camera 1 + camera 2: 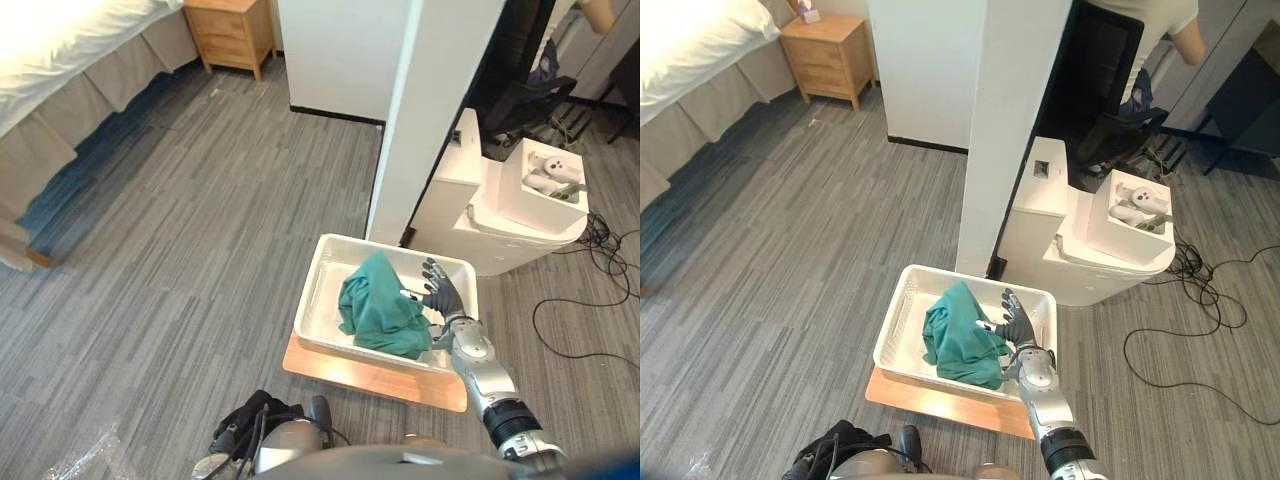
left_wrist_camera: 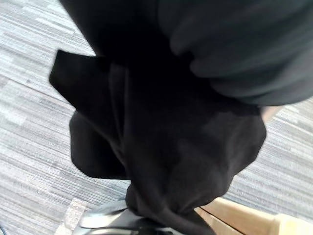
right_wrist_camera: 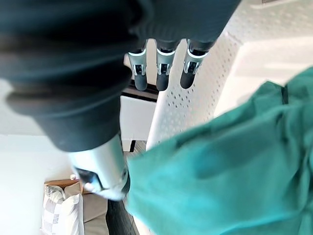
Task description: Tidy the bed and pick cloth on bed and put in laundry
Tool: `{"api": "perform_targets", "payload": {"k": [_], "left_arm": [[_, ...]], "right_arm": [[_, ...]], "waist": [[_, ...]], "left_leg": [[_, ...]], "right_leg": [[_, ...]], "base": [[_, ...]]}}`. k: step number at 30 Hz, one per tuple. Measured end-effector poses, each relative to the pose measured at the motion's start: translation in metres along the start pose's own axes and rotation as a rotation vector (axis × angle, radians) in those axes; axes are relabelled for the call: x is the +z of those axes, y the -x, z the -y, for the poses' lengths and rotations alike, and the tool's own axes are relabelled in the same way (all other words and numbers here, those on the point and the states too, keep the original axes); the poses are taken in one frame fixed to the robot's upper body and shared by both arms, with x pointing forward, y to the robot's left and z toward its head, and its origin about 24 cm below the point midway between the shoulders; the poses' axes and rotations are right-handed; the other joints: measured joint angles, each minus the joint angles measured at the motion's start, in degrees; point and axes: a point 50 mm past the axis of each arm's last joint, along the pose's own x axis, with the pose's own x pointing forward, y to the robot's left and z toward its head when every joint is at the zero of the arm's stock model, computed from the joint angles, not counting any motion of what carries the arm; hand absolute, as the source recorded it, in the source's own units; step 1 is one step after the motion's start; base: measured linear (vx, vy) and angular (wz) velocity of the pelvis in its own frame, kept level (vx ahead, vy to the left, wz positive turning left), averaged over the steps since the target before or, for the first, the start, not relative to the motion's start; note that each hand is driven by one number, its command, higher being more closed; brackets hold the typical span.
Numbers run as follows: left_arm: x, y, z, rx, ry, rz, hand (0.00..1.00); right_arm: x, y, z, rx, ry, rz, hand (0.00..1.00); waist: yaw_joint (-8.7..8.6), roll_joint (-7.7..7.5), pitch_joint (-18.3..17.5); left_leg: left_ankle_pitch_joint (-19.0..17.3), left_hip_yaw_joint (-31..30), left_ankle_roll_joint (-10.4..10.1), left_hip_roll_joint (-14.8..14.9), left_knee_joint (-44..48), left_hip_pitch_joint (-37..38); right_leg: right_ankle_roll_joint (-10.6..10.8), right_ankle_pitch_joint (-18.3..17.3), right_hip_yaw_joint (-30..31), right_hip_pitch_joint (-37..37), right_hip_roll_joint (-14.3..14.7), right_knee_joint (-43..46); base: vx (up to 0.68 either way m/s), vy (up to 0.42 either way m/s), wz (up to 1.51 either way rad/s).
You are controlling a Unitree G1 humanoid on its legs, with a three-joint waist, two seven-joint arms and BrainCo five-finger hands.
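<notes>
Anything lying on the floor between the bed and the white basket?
No. In the left eye view, only bare grey floor stretches from the bed to the white basket holding the green cloth.

Teal-green cloth (image 1: 380, 308): crumpled in a loose heap with one fold peaked upward, lying inside the basket near its middle, lower centre of the frame. White laundry basket (image 1: 322, 280): rectangular, with perforated walls and an open top, standing upright at lower centre. Bed (image 1: 50, 45): white cover over a beige skirt, in the upper left corner of the frame.
</notes>
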Motion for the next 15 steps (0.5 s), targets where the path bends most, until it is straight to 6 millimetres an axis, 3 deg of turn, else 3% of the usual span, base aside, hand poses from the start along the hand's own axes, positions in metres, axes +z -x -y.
{"api": "perform_targets", "payload": {"k": [8, 15], "left_arm": [[-0.006, 0.001, 0.0, -0.001, 0.001, -0.021, 1.0], [-0.01, 0.001, -0.002, 0.03, 0.065, -0.058, 1.0]], "right_arm": [[0.023, 0.0, 0.019, -0.013, 0.059, 0.089, 0.0], [0.006, 0.016, 0.064, -0.212, 0.091, -0.018, 0.0]], "waist": [[-1.36, 1.2, -0.93], [-1.94, 1.29, -1.37]], "left_leg": [[0.45, 1.81, -0.68, 1.12, -0.03, 0.32], [0.81, 3.24, -0.96, 0.81, -0.03, -0.05]], "right_leg": [[-0.01, -0.03, 0.22, -0.01, 0.76, -1.1], [0.35, -1.27, 1.68, 0.01, 0.36, -3.0]], "base": [[0.0, -0.085, -0.13], [-0.05, -0.056, -0.14]]}}
